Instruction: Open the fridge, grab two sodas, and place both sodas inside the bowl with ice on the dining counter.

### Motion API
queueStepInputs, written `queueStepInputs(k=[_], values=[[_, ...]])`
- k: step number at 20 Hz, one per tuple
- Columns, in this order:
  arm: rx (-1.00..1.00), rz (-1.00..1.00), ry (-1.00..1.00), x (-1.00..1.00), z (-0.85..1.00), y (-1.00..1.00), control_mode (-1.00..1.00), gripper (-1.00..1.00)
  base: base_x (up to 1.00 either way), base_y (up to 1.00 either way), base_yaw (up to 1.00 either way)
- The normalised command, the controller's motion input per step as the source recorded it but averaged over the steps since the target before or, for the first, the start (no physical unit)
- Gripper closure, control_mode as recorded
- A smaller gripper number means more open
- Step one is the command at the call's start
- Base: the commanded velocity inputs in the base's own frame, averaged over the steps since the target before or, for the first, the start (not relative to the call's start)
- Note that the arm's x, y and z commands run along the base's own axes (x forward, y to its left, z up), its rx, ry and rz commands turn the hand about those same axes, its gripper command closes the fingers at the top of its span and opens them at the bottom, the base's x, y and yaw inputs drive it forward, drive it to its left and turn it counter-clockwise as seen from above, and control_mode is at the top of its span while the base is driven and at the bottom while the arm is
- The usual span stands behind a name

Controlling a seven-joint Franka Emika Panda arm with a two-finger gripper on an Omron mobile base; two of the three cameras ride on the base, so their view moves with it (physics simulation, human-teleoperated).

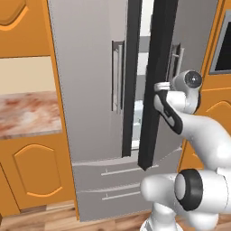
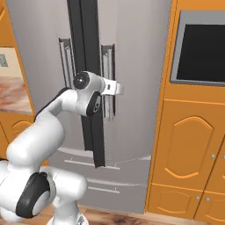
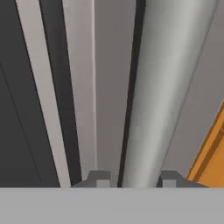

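Note:
The tall grey fridge [image 1: 85,67] [image 2: 140,66] fills the scene ahead. Its right door stands slightly ajar, and its dark edge [image 1: 155,81] leans out, leaving a narrow bright slit of the inside [image 1: 140,113]. My gripper [image 3: 134,180] [image 2: 115,89] is shut on the right door's vertical bar handle [image 3: 162,87] [image 2: 107,66] [image 1: 177,58]. In the hand view the bar runs up between the two finger tips. The sodas, the bowl and the dining counter are out of view.
The left door's handle [image 1: 118,74] hangs beside the gap, and two fridge drawers [image 1: 113,180] sit below. Orange cabinets and a marbled wall counter [image 1: 27,113] stand at the left. An orange cabinet holding a black wall oven [image 2: 202,52] stands close on the right.

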Motion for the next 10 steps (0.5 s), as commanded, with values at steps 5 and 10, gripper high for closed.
queueStepInputs(k=[5,10], values=[[0.01,0.01,0.01,-0.85,0.13,-0.5,-1.0,-1.0,0.0,0.0,0.0],[-0.01,0.03,-0.01,-0.91,0.14,0.37,-1.0,-1.0,0.0,0.0,0.0]])
